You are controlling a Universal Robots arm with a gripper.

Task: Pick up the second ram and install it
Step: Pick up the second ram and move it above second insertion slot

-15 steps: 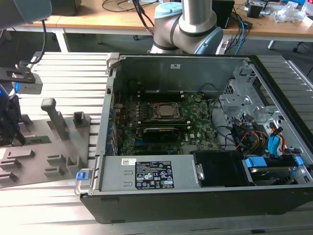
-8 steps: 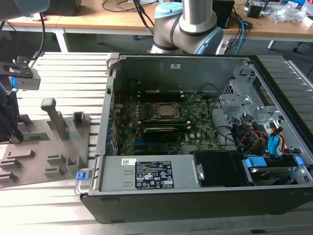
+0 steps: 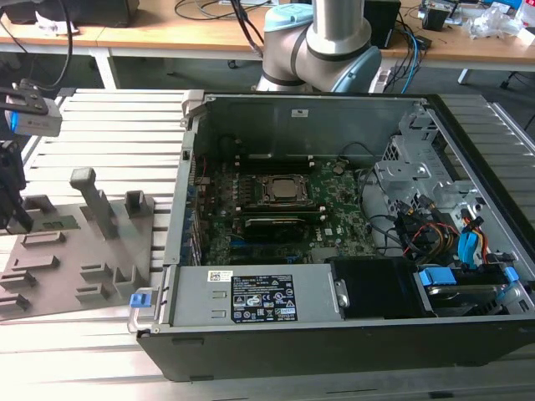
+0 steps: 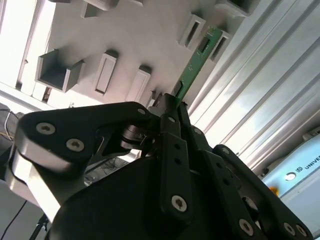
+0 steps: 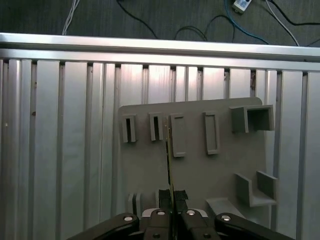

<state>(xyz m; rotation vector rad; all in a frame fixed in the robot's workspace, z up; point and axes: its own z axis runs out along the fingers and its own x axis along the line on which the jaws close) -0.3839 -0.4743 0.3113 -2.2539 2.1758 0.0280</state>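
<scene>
Above grey holder plate [image 5: 200, 175]: end effector [image 4: 171, 101] clamped on second ram [image 4: 197, 60]; held end hidden inside grip.

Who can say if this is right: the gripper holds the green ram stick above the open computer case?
Wrong in one respect: the gripper holds the green ram stick above the grey holder tray, not the open computer case; the first wrist view shows it.

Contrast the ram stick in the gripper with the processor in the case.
The second ram is long, thin and green; the processor is square and silvery. The ram is clamped in the gripper at the grey holder tray; the processor lies flat inside the case. Both are computer parts.
</scene>
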